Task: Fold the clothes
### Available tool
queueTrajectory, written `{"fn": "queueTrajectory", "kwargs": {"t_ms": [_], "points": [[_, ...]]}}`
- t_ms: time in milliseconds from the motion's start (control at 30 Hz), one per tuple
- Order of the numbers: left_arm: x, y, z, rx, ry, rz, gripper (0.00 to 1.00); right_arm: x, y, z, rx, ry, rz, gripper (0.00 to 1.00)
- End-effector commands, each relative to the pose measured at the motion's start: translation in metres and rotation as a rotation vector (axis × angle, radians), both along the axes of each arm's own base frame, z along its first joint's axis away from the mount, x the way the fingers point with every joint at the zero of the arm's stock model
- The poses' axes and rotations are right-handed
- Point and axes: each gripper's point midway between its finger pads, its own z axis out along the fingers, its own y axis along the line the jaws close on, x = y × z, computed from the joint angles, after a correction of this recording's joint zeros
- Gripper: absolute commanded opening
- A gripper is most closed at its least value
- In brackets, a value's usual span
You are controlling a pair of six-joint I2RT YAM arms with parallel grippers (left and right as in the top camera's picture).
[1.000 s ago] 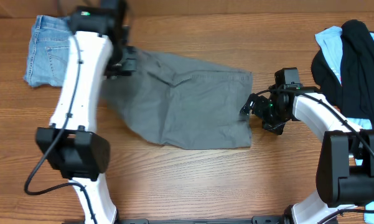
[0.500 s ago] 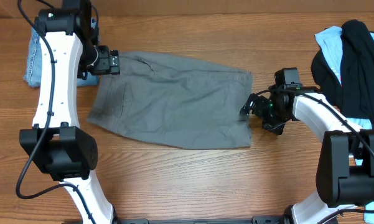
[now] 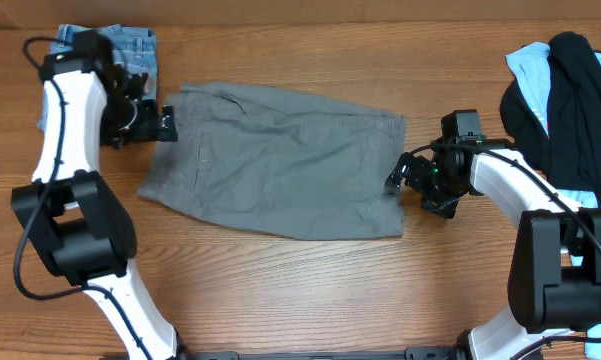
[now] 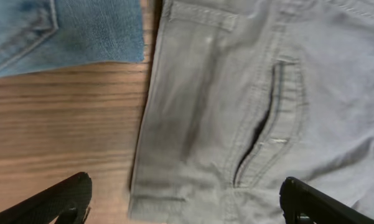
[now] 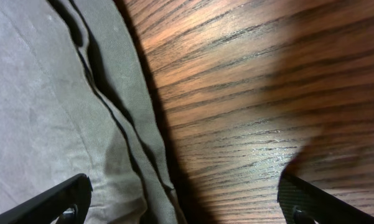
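The grey shorts lie spread flat across the middle of the table. My left gripper hovers just off their left edge, open, with nothing between its fingers. In the left wrist view the left gripper straddles the waistband end, and a back pocket slit shows above it. My right gripper sits at the shorts' right edge, also open. In the right wrist view the right gripper spans the folded grey hem and bare wood.
Light-blue denim shorts lie at the back left, close to my left arm, and show in the left wrist view. A black garment rests on a pale-blue garment at the back right.
My left gripper has drawn the shorts' left end outward, let go of it and pulled back to the left. The shorts now lie flat. The right arm has not moved.
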Motion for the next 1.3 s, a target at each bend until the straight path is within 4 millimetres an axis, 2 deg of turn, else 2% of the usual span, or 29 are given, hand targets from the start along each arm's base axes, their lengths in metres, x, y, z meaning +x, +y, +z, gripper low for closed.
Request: {"fn": "queueTrajectory", "kwargs": {"t_ms": [0, 100, 233, 400, 500, 700, 733, 833, 867, 900, 1100, 1267], "points": [[0.000, -0.011, -0.028, -0.166, 0.011, -0.069, 0.97, -0.007, -0.001, -0.010, -0.005, 0.038, 0.006, 1.00], [-0.002, -0.011, -0.047, -0.199, 0.050, -0.066, 0.91, -0.007, -0.001, -0.010, -0.005, 0.039, 0.006, 1.00], [-0.007, -0.013, -0.077, -0.221, 0.109, -0.071, 0.91, -0.007, -0.001, -0.010, -0.005, 0.040, 0.006, 1.00], [-0.007, -0.019, -0.098, -0.262, 0.130, -0.086, 0.92, -0.008, -0.001, -0.011, -0.005, 0.046, 0.006, 1.00], [-0.009, -0.029, -0.109, -0.327, 0.136, -0.111, 0.91, -0.008, -0.001, -0.011, -0.005, 0.045, 0.006, 1.00], [-0.022, -0.051, -0.126, -0.393, 0.218, -0.125, 0.55, -0.008, -0.001, -0.011, -0.005, 0.045, 0.005, 1.00], [-0.024, -0.054, -0.127, -0.395, 0.227, -0.130, 0.49, -0.008, -0.001, -0.011, -0.005, 0.045, 0.005, 1.00], [-0.026, -0.061, -0.127, -0.398, 0.240, -0.143, 0.17, -0.008, -0.001, -0.011, -0.005, 0.045, 0.006, 1.00], [-0.025, -0.062, -0.126, -0.397, 0.241, -0.145, 0.08, -0.008, -0.001, -0.011, -0.005, 0.045, 0.006, 1.00], [-0.026, -0.063, -0.126, -0.397, 0.244, -0.145, 0.04, -0.008, -0.001, -0.011, -0.005, 0.045, 0.006, 1.00], [-0.025, -0.053, -0.119, -0.375, 0.270, -0.094, 0.04, -0.012, -0.001, -0.011, -0.006, 0.060, 0.005, 1.00], [-0.011, -0.026, -0.089, -0.280, 0.277, 0.015, 0.04, -0.014, -0.001, -0.011, -0.006, 0.070, 0.006, 1.00]]}}
